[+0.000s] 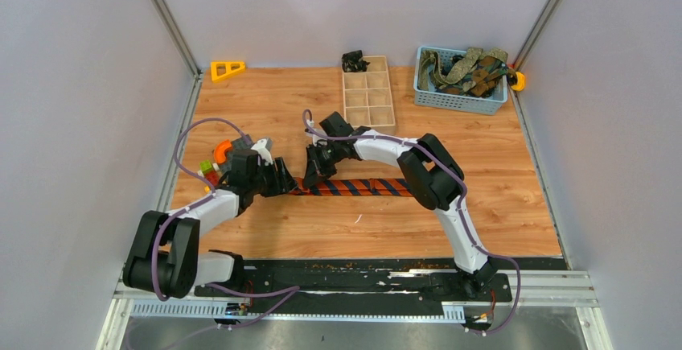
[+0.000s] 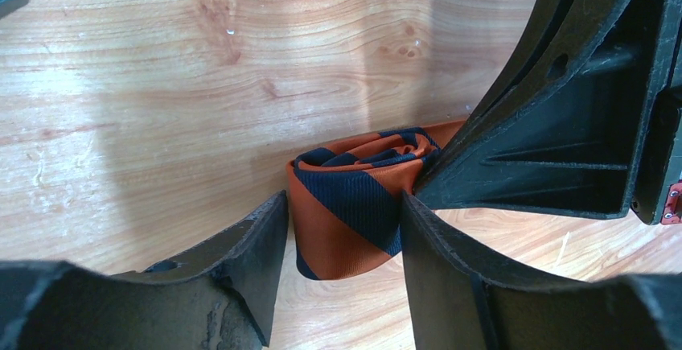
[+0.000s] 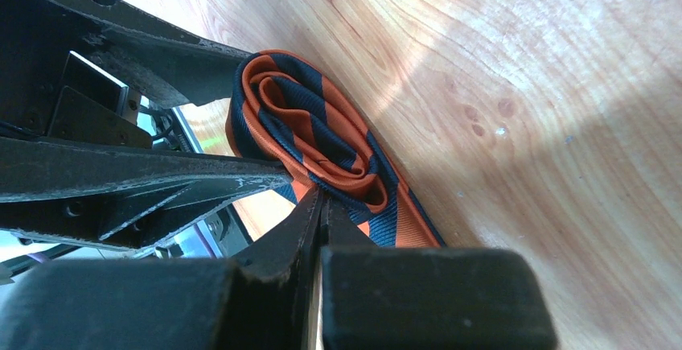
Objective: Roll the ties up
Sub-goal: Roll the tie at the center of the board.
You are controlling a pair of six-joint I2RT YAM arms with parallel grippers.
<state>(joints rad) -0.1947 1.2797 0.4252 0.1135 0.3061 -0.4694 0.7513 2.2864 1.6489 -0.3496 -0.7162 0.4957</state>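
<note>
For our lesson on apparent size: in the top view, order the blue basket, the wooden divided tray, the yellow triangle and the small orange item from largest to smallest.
1. Blue basket.
2. Wooden divided tray.
3. Yellow triangle.
4. Small orange item, partly hidden behind the basket.

From above, both arms cover the striped tie's (image 1: 362, 187) rolled end, the dark clump (image 1: 354, 61) by the divided tray (image 1: 369, 94) is too small to identify, and the basket's (image 1: 458, 99) ties (image 1: 466, 70) tangle indistinguishably.
</note>
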